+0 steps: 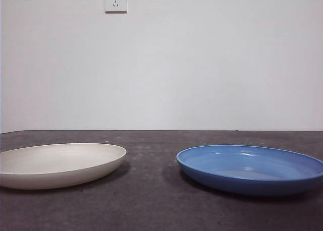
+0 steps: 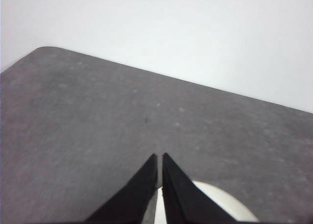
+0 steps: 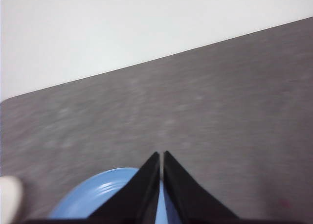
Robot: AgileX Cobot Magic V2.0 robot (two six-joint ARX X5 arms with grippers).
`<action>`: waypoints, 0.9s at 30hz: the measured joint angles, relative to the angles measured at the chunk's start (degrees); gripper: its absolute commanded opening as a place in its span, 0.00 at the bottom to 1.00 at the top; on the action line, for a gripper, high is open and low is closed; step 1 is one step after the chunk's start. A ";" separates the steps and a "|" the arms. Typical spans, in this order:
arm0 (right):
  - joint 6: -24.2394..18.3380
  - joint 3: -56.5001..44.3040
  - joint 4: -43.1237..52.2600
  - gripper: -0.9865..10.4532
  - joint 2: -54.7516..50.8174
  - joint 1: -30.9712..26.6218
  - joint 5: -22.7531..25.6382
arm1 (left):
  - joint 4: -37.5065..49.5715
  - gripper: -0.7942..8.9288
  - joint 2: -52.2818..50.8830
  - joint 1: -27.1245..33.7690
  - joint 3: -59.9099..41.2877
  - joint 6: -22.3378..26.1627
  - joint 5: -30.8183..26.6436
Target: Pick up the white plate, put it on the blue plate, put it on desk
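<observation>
The white plate [image 1: 58, 164] lies flat on the desk [image 1: 151, 200] at the left of the front view. The blue plate [image 1: 251, 168] lies flat on the desk at the right, apart from the white one. Neither arm shows in the front view. My left gripper [image 2: 160, 155] is shut and empty, held above the desk, with part of the white plate [image 2: 230, 207] showing behind its jaws. My right gripper [image 3: 161, 153] is shut and empty, above the blue plate [image 3: 105, 192]. An edge of the white plate [image 3: 10, 197] also shows in the right wrist view.
A bare strip of desk separates the two plates. A white wall with a socket [image 1: 115, 0] stands behind the desk's far edge. The desk's rounded far corner [image 2: 46, 50] shows in the left wrist view.
</observation>
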 measured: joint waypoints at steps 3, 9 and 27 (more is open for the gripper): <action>0.13 6.12 -3.52 0.09 4.57 0.28 -5.55 | -2.58 0.10 5.99 0.00 6.84 -0.31 2.89; 0.13 15.34 -10.43 0.09 13.03 0.28 -14.14 | -4.94 0.10 15.74 -1.16 16.39 -0.72 10.27; -8.74 26.05 -18.60 0.09 27.82 6.19 -26.16 | -14.60 0.17 24.76 -4.50 20.46 0.87 32.59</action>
